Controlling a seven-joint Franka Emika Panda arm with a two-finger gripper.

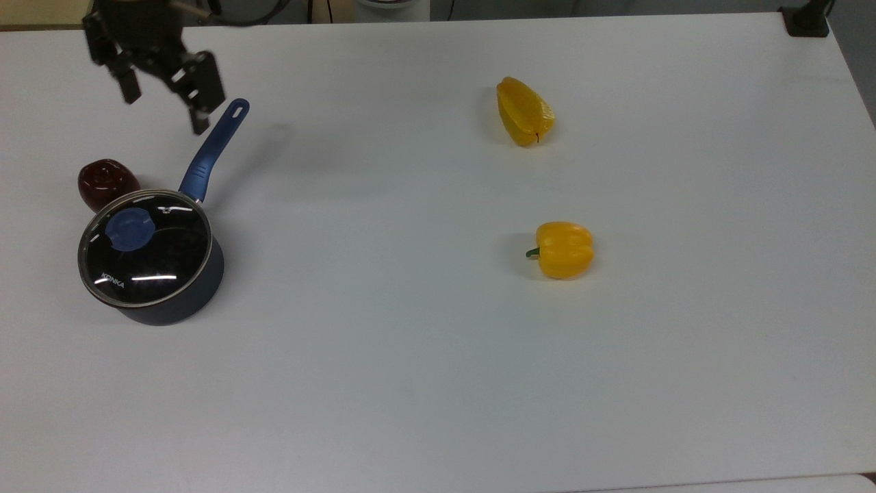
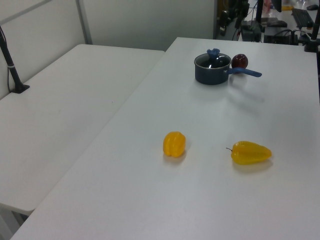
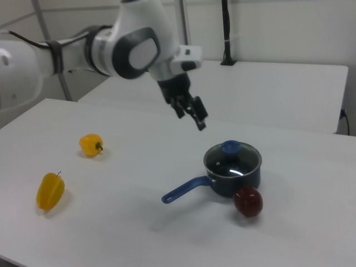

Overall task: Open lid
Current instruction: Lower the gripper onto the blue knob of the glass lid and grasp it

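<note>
A white table (image 1: 438, 383) holds everything, ordered here from largest to smallest. The robot arm (image 3: 111, 50) reaches in above the table, high in the air, likely approaching from above. A dark blue pot (image 1: 174, 294) sits near the top view's left edge, its long handle (image 1: 213, 147) pointing toward the far side. The glass lid (image 1: 145, 246) rests closed on the pot mouth, blue knob (image 1: 129, 229) upward, ready for a top grasp. The gripper (image 1: 163, 109) hovers beside the handle's tip, apart from the lid, fingers spread and holding nothing. Two yellow peppers (image 1: 524, 111) (image 1: 562, 249) lie well apart from the pot. A dark red fruit (image 1: 104, 182) sits just beside the pot.
</note>
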